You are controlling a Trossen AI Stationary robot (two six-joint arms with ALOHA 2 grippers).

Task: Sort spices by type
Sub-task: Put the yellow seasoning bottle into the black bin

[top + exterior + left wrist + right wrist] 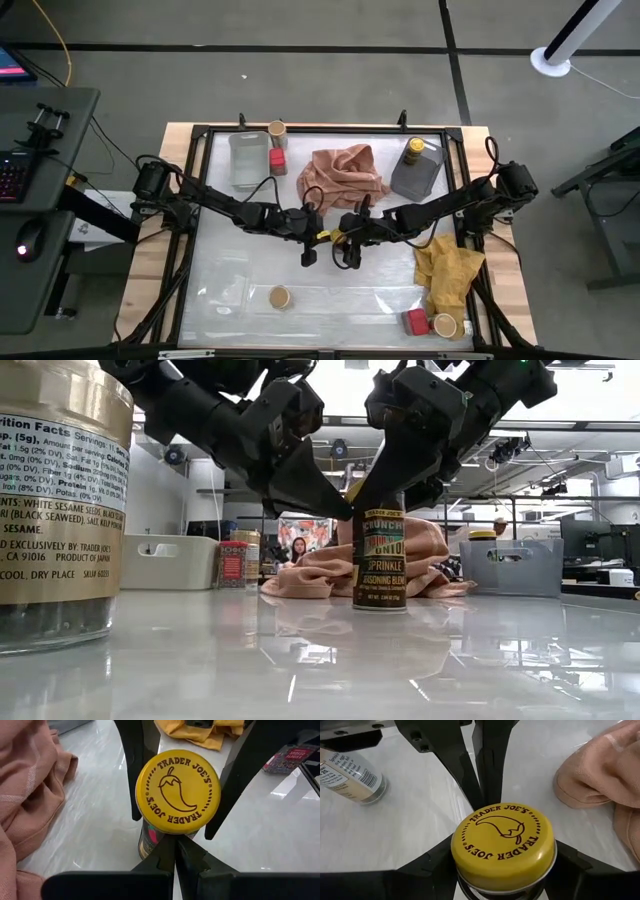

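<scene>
A round glass spice jar with a yellow lid [379, 560] stands upright mid-table, just in front of the crumpled pink cloth [343, 172]. The right gripper [502, 887] has its dark fingers clamped on the jar below the lid. The left gripper [175, 862], fingers pressed together, sits just beside it.

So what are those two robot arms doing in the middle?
They meet mid-table over one spice, a yellow-lidded jar standing upright on the table. The right pincer is closed around it just under the lid, while the left pincer, shut, points at it from the opposite side. A tan-lidded jar stands apart, untouched.
</scene>
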